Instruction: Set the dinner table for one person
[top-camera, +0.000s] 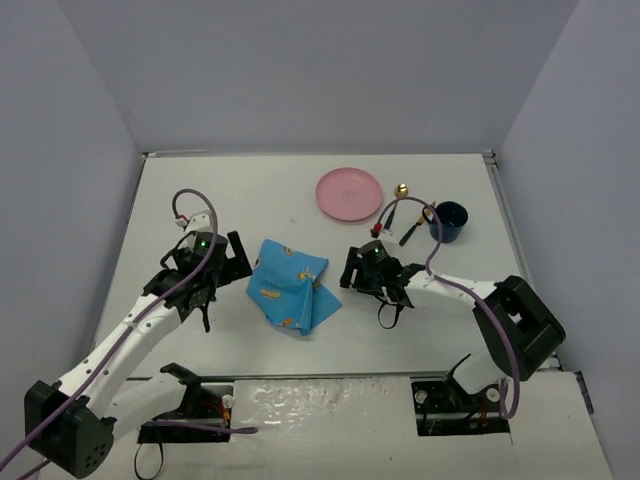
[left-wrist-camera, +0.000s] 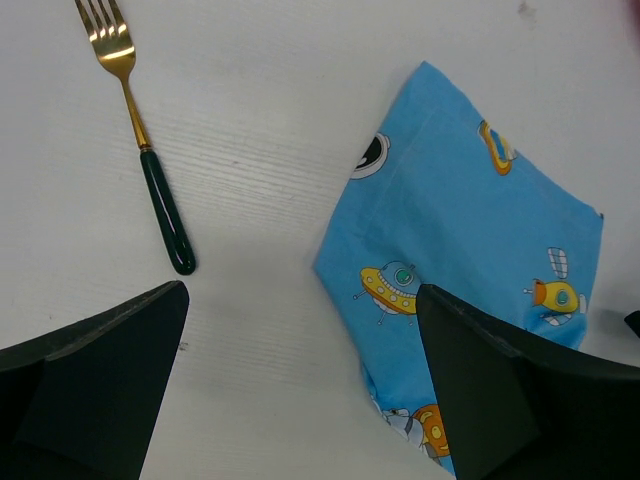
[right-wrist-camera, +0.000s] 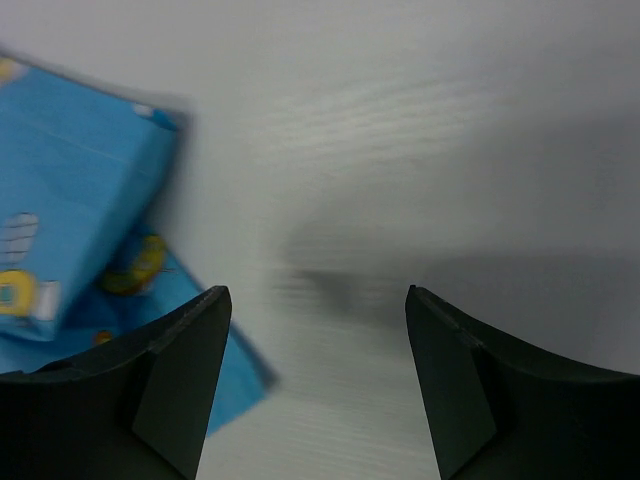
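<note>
left end effector (left-wrist-camera: 300, 390) wide open, right end effector (right-wrist-camera: 318, 380) open, both empty; each flanks blue cloth (top-camera: 290, 285); pinch opposite corners low on surface (top-camera: 200, 190), spread flat; avoid fork (left-wrist-camera: 165, 215)

Top external camera: mounted high, above and behind the arm bases, facing down and toward the far wall. It is distant and covers the whole dinner table (top-camera: 200, 200) and both arms.

Left wrist camera: close over the tabletop, looking steeply down past the left gripper (left-wrist-camera: 300, 290). Its field holds a fork (left-wrist-camera: 150, 170) left of the blue cloth (left-wrist-camera: 470, 220).

Right wrist camera: nearer still, image blurred, looking down past the right gripper (right-wrist-camera: 318, 292) from just right of the cloth (right-wrist-camera: 70, 190).

Shared ground: the cloth (top-camera: 290, 287), lying mid-table toward the near edge, appears in all three views.
</note>
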